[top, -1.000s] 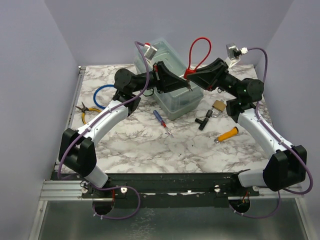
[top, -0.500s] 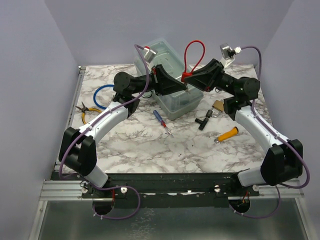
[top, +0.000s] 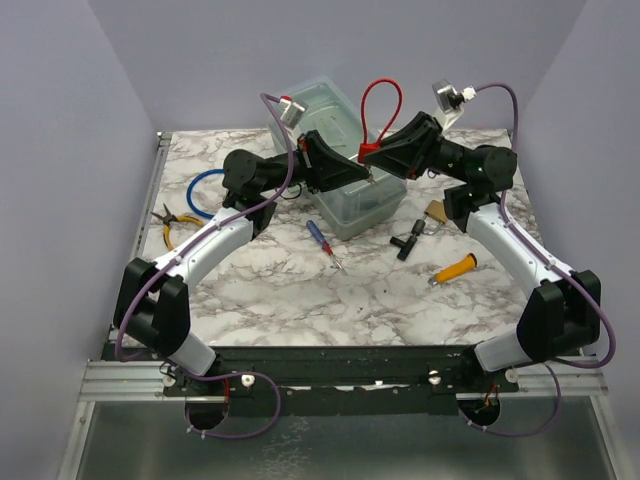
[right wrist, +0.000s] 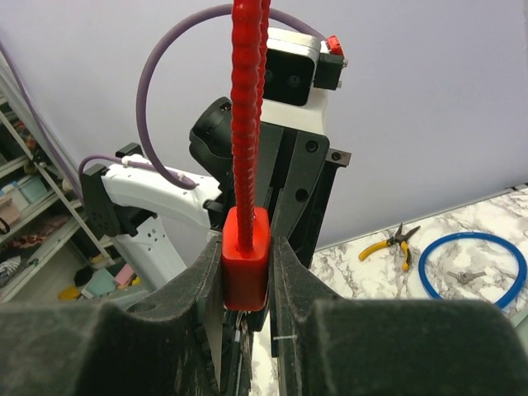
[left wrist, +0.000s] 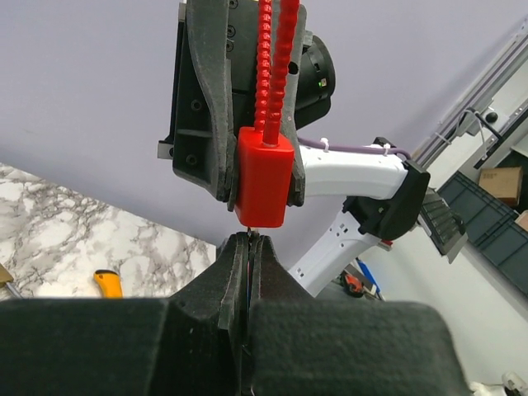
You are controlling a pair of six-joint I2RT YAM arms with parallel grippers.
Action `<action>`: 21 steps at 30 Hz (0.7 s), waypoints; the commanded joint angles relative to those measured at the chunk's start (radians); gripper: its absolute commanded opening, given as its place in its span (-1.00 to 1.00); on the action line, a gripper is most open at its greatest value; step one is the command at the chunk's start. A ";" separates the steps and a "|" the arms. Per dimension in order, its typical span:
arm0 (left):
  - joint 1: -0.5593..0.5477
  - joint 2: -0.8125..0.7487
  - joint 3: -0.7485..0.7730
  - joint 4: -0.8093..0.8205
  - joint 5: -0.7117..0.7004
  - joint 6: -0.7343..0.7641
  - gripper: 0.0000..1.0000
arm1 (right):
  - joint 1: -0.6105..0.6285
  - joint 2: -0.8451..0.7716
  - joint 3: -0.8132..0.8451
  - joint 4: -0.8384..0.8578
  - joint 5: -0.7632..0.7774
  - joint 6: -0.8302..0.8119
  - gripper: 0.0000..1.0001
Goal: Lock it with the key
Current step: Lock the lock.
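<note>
Cable lock (top: 367,152), red, with its ribbed cable rising in a loop, is clamped by its block-shaped body between the two fingers of the right gripper (top: 372,156), which holds it in the air above the clear plastic box (top: 362,216). In the right wrist view the body (right wrist: 246,256) sits squeezed between the pads (right wrist: 285,272) with the cable running straight up from it. The left gripper (top: 371,176) is pressed fully shut, and its tips point at the lock's underside from just below. In the left wrist view the closed tips (left wrist: 248,244) sit right under the red body (left wrist: 264,177). A thin dark sliver shows at the seam between them, too small to name.

A small brass padlock (top: 437,210) lies on the marble table (top: 300,290), below and to the outside of the right gripper, partly hidden by that arm's wrist. Just beside the padlock, nearer the arm bases, rests a black T-shaped piece (top: 407,240), and nearer still an orange-yellow tool handle (top: 455,268). A screwdriver (top: 318,237) with a red and blue handle lies below the left gripper, just in front of the box. Well off to the outside of the left arm are a blue cable loop (top: 200,190) and yellow-handled pliers (top: 172,222).
</note>
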 commanded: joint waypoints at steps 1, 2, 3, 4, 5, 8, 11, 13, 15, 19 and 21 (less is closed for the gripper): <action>0.011 -0.021 -0.020 -0.079 0.167 0.024 -1.00 | -0.022 -0.012 0.042 0.051 0.094 -0.042 -0.99; 0.019 -0.023 -0.018 -0.088 0.185 0.024 -1.00 | -0.024 -0.016 0.035 0.051 0.093 -0.043 -0.99; 0.025 -0.027 -0.017 -0.092 0.201 0.024 -1.00 | -0.025 -0.018 0.030 0.052 0.095 -0.045 -0.99; 0.028 -0.029 -0.017 -0.095 0.211 0.028 -0.99 | -0.026 -0.020 0.026 0.053 0.096 -0.047 -0.99; 0.032 -0.037 -0.020 -0.098 0.210 0.031 -0.75 | -0.025 -0.020 0.024 0.053 0.097 -0.048 -0.99; 0.051 -0.065 -0.030 -0.121 0.177 0.060 0.01 | -0.025 -0.018 0.022 0.053 0.086 -0.051 -0.99; 0.100 -0.086 -0.013 -0.180 0.164 0.115 0.45 | -0.026 -0.027 0.009 0.047 0.067 -0.065 -0.99; 0.145 -0.096 0.009 -0.216 0.170 0.152 0.47 | -0.025 -0.036 -0.007 0.041 0.050 -0.069 -0.99; 0.180 -0.105 0.045 -0.252 0.187 0.191 0.47 | -0.026 -0.035 -0.020 0.034 0.021 -0.069 -0.99; 0.195 -0.115 0.145 -0.401 0.175 0.312 0.44 | -0.018 -0.012 -0.030 0.030 -0.079 -0.066 -0.99; 0.193 -0.115 0.184 -0.458 0.138 0.335 0.43 | -0.007 -0.006 -0.040 0.026 -0.112 -0.073 -0.99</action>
